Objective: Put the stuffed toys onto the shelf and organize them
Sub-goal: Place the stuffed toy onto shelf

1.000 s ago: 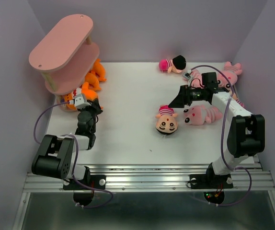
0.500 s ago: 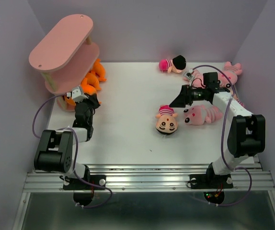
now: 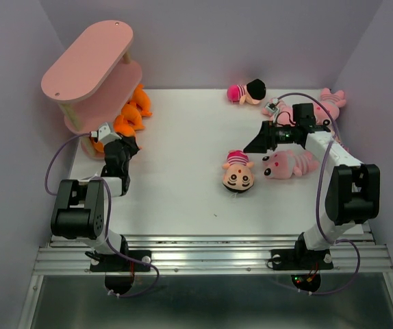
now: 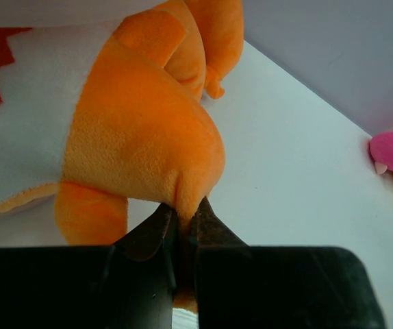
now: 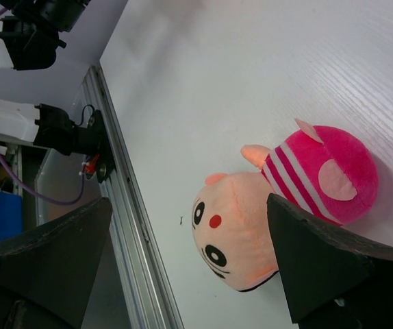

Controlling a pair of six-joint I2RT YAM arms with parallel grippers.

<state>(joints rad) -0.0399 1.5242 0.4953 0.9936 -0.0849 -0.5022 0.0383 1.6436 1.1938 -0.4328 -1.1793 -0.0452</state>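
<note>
Stuffed toys are lying scattered on the white table, orange ones crowding at the pink shelf foot. Closer in, the left gripper is pinching an orange toy by a fold. Opposite, the right gripper is gaping wide and empty, facing a magenta-striped doll.

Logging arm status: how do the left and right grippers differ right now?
The left gripper is shut on an orange toy; the right gripper is wide open and empty. The left sits beside the shelf; the right hangs near a doll. Both are black.
</note>
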